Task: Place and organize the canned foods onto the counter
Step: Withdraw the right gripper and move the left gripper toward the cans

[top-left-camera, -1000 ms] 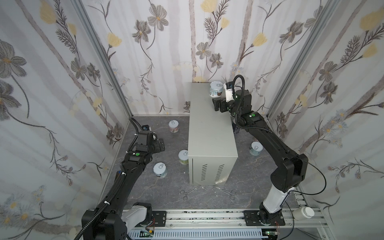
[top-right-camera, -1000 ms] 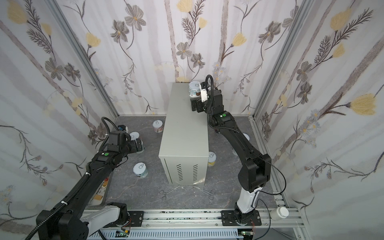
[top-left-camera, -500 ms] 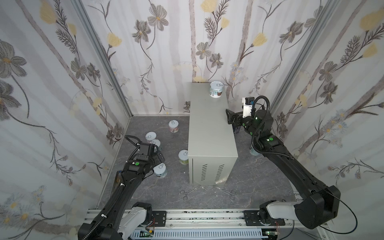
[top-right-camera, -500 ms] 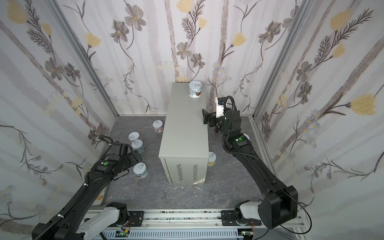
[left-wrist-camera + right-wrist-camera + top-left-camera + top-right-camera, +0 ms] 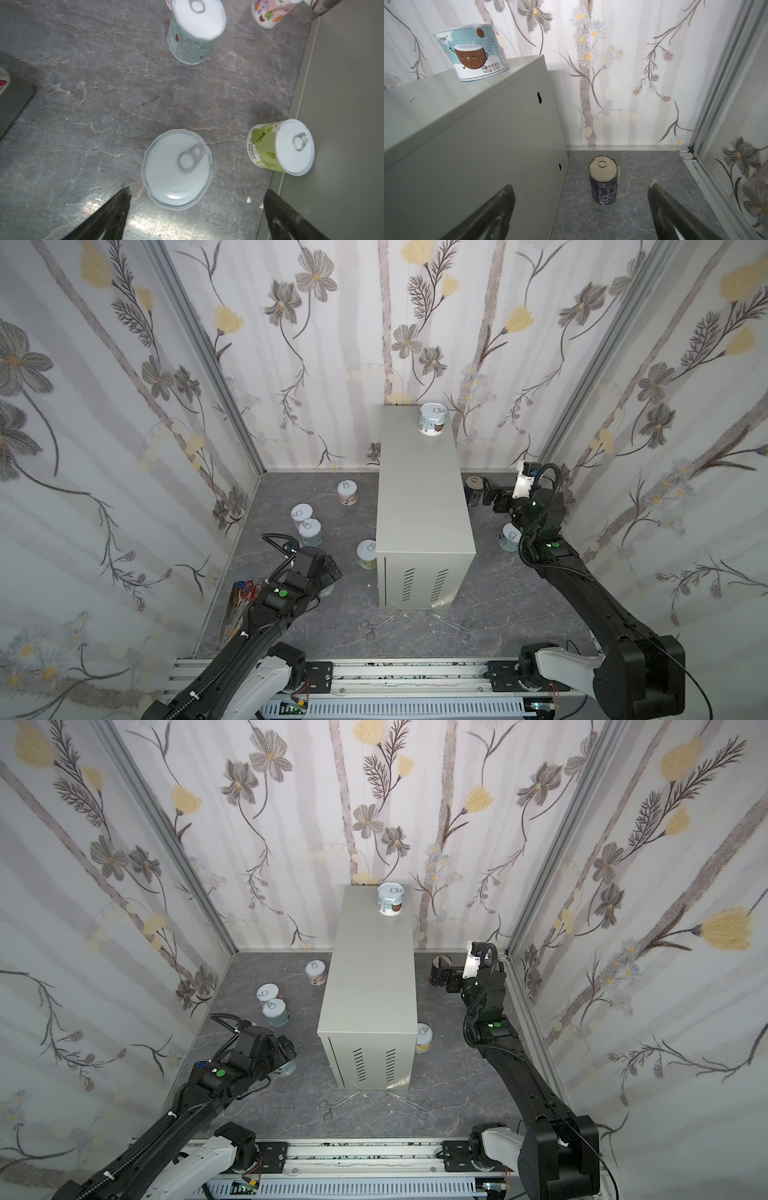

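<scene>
One coconut can is stocked far on the table; left claw, released, is poised over a floor can; descent and clenching are called for.

Both top views look steeply down from high at the near side onto the floor, walls and the grey box, almost alike. The left wrist view looks straight down, close over a pale can. The right wrist view looks level, low, toward the far wall; it shares the coconut can with both top views.
</scene>
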### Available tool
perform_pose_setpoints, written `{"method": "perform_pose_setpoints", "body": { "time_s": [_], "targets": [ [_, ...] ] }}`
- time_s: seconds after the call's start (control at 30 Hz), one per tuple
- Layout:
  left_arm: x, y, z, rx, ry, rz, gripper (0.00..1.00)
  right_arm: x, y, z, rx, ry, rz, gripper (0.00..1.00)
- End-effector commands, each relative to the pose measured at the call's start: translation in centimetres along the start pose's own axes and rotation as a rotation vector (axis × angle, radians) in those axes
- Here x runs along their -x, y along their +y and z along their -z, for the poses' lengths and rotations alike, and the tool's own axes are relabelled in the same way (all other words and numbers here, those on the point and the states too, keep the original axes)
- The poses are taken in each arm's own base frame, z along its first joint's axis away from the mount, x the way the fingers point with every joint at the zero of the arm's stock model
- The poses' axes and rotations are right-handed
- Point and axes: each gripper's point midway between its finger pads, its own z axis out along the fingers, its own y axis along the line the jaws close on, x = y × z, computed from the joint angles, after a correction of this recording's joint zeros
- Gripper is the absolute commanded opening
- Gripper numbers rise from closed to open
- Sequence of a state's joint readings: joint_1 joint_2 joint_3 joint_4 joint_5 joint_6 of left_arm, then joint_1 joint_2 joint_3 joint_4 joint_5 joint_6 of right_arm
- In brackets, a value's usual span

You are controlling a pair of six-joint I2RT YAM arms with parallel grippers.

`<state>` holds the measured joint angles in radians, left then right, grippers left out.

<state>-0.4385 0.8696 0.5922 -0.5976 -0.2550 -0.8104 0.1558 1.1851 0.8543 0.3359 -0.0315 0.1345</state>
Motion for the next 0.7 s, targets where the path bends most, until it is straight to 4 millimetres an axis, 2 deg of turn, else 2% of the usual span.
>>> {"method": "perform_pose_setpoints", "body": {
  "time_s": [0.0,0.17,0.33,0.67],
  "targets": [
    [0.2,2.2,-0.1,0.151,-0.065,0.032,1.00,1.1,0.6,0.4,0.043,-0.046,-0.022,1.00],
    [-2.1,3.7,-1.3,0.164,-0.069,0.081,1.00,0.1,0.2,0.5,0.045,-0.016,-0.019,1.00],
    [-2.7,4.8,-1.6,0.138,-0.098,0.125,0.99,-0.7,-0.2,0.5,0.042,-0.003,-0.024,1.00],
    [-3.6,3.4,-3.1,0.087,-0.060,0.070,0.97,-2.5,-0.8,0.1,0.037,0.023,-0.036,1.00]
  ]
}}
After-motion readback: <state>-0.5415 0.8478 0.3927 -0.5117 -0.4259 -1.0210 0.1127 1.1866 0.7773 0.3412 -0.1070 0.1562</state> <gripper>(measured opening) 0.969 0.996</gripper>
